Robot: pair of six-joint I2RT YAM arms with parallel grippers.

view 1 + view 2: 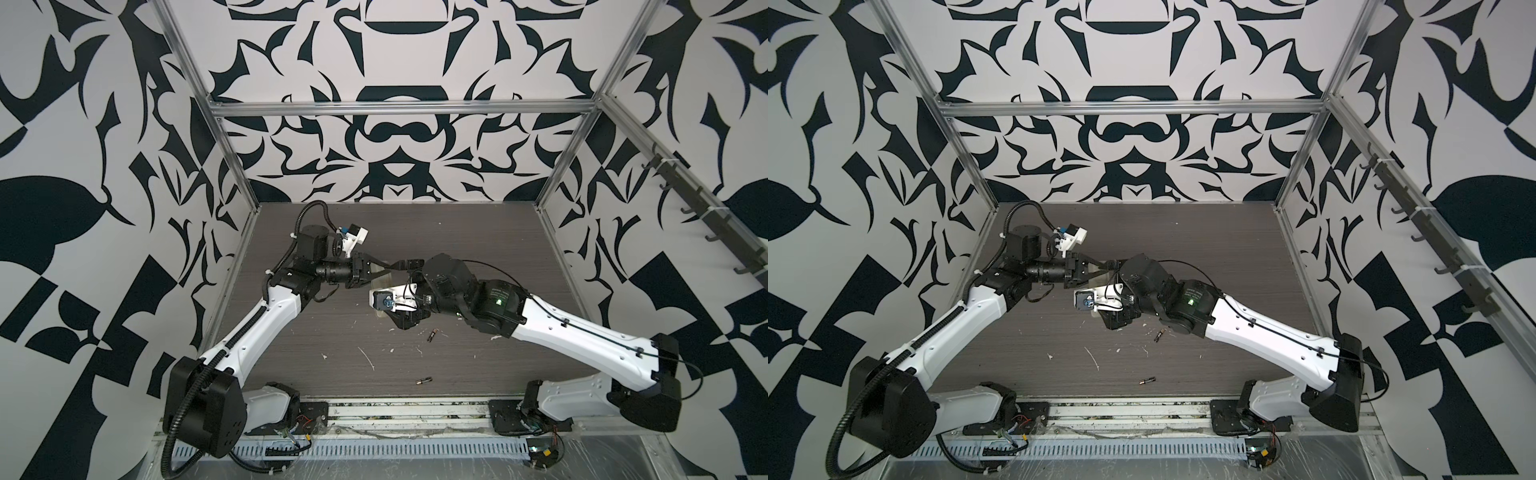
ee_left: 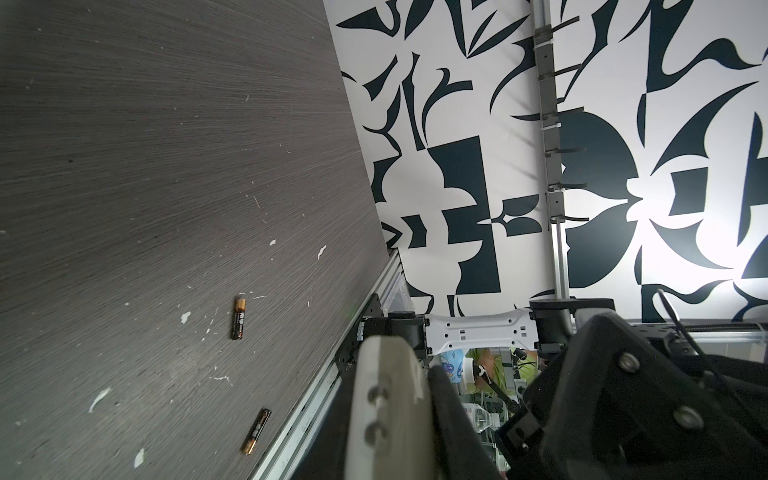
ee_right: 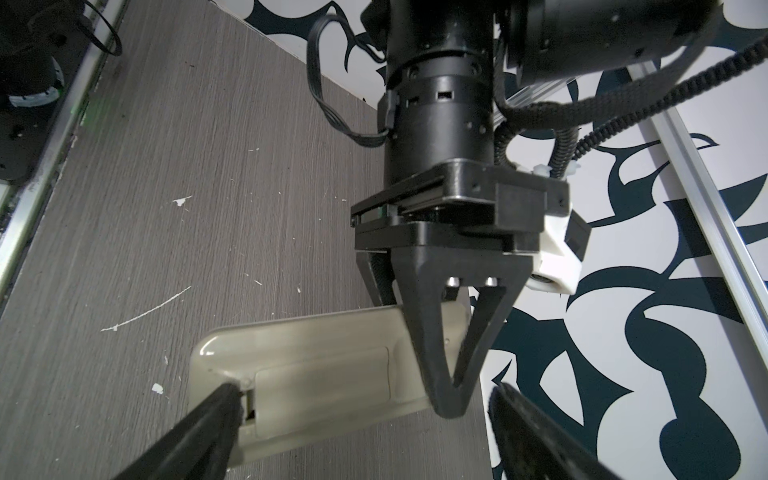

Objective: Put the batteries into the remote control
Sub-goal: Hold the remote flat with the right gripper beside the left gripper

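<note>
My left gripper [image 1: 384, 270] is shut on one end of the remote control [image 3: 316, 374] and holds it above the table, beige back towards the right wrist camera. A rectangular cover panel [image 3: 324, 384] sits in that back. My right gripper [image 3: 365, 390] stands open around the remote. One of its fingers [image 3: 216, 415] touches the cover's end, where a small dark gap shows. The other finger [image 3: 523, 419] is clear of the remote. Two batteries lie on the table nearer the front: one [image 1: 432, 335] by the right arm, one [image 1: 424, 380] close to the front edge.
White scraps [image 1: 368, 358] are scattered over the dark wood-grain table [image 1: 332, 332]. Aluminium frame rails [image 1: 232, 266] and patterned walls close in the sides and back. The front rail [image 2: 316, 399] runs close to the nearer battery [image 2: 256, 431].
</note>
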